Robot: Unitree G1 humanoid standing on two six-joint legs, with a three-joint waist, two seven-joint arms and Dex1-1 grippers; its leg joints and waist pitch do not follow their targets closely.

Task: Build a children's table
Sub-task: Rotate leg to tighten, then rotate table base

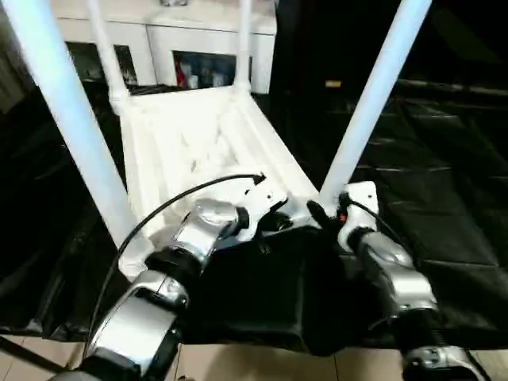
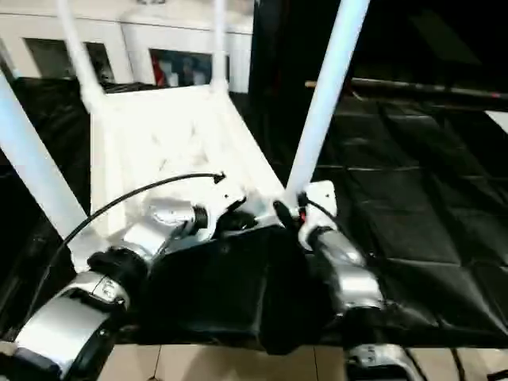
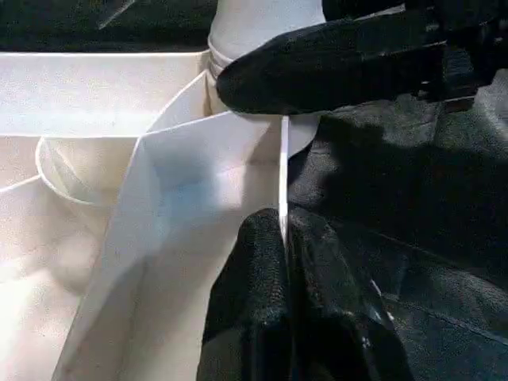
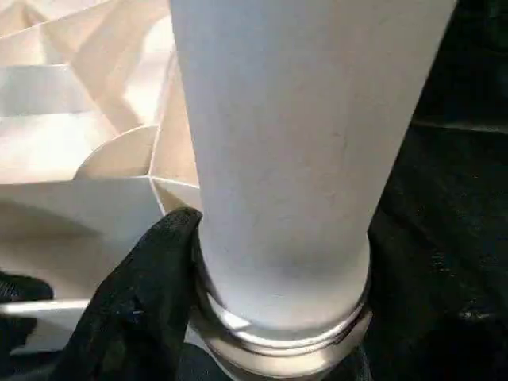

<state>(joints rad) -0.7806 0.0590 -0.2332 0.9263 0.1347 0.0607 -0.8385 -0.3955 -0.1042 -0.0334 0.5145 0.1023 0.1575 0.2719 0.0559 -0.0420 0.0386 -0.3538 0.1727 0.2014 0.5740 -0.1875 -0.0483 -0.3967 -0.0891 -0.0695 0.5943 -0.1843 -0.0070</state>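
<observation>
The white tabletop [image 1: 198, 151] lies upside down on a black sheet, ribbed underside up. Its legs stand upright in the corner sockets: near left leg [image 1: 75, 127], near right leg [image 1: 369, 103], and two far legs [image 1: 107, 51] [image 1: 244, 48]. My left gripper [image 3: 282, 226] is shut on the thin near rim [image 3: 283, 167] of the tabletop, close to the near right corner. My right gripper [image 1: 325, 213] wraps the base of the near right leg [image 4: 294, 159]. One black finger [image 4: 143, 302] lies against the leg just above the socket collar.
A white glass-door cabinet [image 1: 198, 48] stands right behind the tabletop. The black sheet [image 1: 444, 175] spreads wide to the right. Light floor [image 1: 262, 365] shows along the near edge. A black cable [image 1: 159, 210] loops over my left forearm.
</observation>
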